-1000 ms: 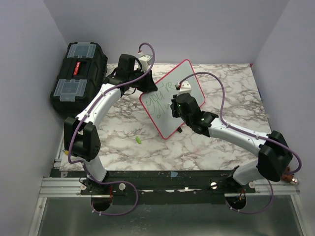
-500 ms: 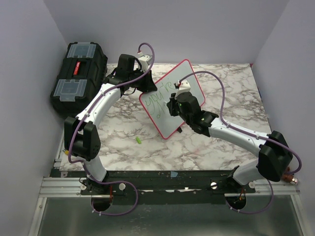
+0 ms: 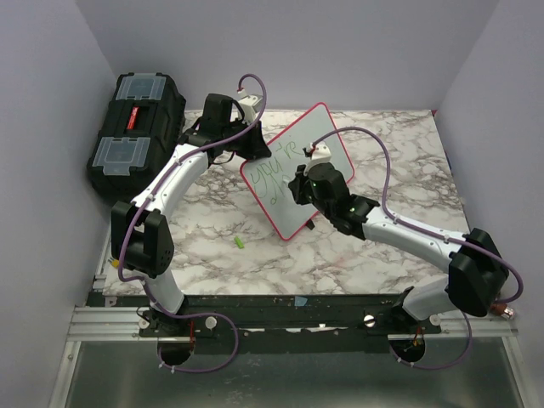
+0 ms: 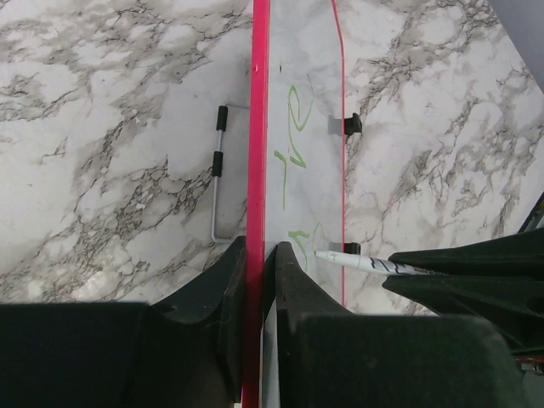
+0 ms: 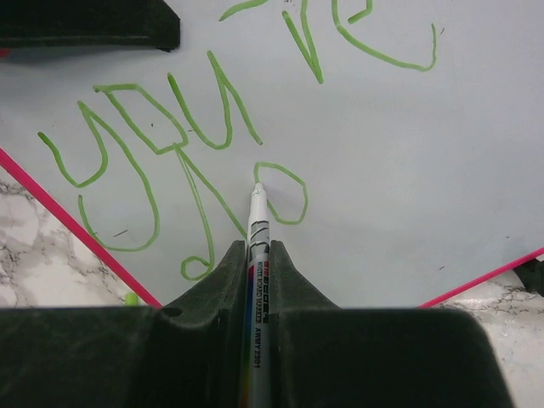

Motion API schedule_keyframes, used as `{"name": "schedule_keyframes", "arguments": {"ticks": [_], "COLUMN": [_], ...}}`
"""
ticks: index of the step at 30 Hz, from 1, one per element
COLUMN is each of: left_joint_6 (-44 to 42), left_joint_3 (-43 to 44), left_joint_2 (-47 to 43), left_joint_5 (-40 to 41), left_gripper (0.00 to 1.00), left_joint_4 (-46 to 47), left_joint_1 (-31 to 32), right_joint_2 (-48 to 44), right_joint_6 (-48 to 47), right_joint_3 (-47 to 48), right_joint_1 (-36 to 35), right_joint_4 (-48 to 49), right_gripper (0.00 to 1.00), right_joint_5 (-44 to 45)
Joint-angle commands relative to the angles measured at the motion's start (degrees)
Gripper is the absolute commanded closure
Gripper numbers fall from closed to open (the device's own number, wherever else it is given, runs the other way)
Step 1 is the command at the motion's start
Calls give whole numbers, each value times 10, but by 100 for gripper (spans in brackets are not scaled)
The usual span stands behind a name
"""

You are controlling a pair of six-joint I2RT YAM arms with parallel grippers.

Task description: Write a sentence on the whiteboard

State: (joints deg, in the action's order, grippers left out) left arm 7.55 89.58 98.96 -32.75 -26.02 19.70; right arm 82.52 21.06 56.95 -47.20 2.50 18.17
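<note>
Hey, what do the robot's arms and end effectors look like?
The left arm and right arm have white links, black joint housings and purple cables looped alongside. The left end effector and right end effector have black, wedge-shaped fingers.

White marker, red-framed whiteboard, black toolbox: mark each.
White whiteboard marker [image 5: 257, 219], right wrist view, barrel behind tip.
Red-framed white whiteboard [image 3: 316, 121], top external view, bare upper face.
Black plastic toolbox [image 3: 155, 117], top external view, lid.

Black toolbox [image 3: 136, 127], 2 clear lid compartments, at marble table's [image 3: 399, 153] left rear; small green bit [image 3: 240, 243] mid-table
</note>
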Motion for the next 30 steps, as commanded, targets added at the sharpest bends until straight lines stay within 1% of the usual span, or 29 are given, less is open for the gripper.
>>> {"name": "schedule_keyframes", "arguments": {"ticks": [1, 7, 8, 17, 20, 30], "left_joint_6": [-34, -32, -32, -29, -31, -34], "left_joint_3": [-5, -5, -5, -12, -13, -22], "left_joint_2": [18, 16, 16, 10, 8, 2], "left_joint_5": [-11, -11, -11, -8, -7, -6], "left_gripper": [100, 100, 100, 100, 100, 100], "left_joint_4": [-44, -45, -45, -42, -43, -44], "left_joint_1": [20, 20, 20, 19, 20, 20], "right_joint_2": [6, -5, -9, -67, -73, -76], "right_joint_6": [14, 14, 14, 16, 17, -5], "right_joint_3": [-28, -35, -34, -60, -65, -54], "right_joint_1": [-4, -3, -4, -4, -4, 0], "right_joint_4": [-24, -23, -41, -30, -13, -10], "right_gripper": [99, 99, 99, 99, 99, 99], "right_joint_5": [-35, -30, -28, -28, -12, 25]}}
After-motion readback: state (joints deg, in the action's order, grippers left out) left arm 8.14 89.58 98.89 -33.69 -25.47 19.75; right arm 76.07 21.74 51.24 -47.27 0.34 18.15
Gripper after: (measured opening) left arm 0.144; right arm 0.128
